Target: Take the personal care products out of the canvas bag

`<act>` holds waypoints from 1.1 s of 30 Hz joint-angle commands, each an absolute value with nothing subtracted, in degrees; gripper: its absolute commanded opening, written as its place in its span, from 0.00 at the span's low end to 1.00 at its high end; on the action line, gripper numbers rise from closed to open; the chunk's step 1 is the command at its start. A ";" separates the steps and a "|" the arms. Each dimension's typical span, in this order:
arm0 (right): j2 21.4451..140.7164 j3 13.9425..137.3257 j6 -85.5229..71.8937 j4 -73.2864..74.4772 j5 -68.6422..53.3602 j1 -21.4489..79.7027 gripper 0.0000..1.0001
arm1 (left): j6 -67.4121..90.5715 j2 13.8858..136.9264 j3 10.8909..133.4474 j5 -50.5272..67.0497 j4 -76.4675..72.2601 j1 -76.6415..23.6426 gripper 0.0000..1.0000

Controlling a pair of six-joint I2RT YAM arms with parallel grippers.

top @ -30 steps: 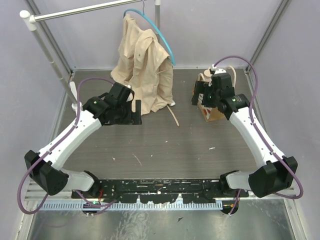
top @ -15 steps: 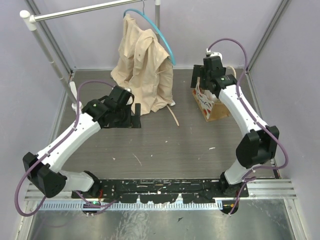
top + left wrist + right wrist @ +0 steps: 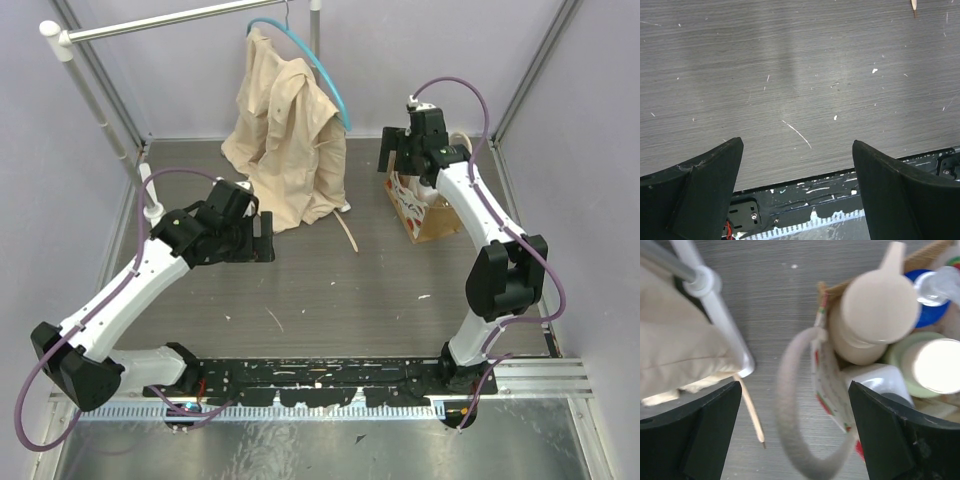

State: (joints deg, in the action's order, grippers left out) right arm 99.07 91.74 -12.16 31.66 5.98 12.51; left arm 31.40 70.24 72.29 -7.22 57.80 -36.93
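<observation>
Lavender walls (image 3: 590, 120), grey tabletop (image 3: 340, 290) (scuffed), metal rail (image 3: 160, 21)

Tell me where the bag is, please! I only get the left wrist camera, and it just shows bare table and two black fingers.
Observer: The canvas bag stands upright at the far right of the table, away from your left end effector.
Operator: Is anything in it?
Observer: Yes, bottles are packed inside. A peach pump-top bottle sits beside a blue cap.
Operator: What's the other arm doing?
Observer: The right end effector hangs above the bag, open, with a cream handle looping below it.
</observation>
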 commanded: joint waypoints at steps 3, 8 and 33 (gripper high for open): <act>97.49 91.26 -12.37 27.26 -10.70 12.67 0.94 | 32.07 70.44 70.54 -7.55 57.33 -37.15 0.98; 94.38 87.56 -12.41 24.93 -24.66 12.69 0.94 | 32.56 70.74 69.49 -6.60 56.65 -37.16 0.98; 74.12 67.61 -35.31 -3.03 -53.25 12.41 1.00 | 34.28 69.09 68.37 -7.22 56.14 -37.10 0.98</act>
State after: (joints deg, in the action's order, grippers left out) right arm 83.66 68.99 -26.02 11.35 -41.82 9.65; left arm 33.32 70.22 69.87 -7.03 57.25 -36.93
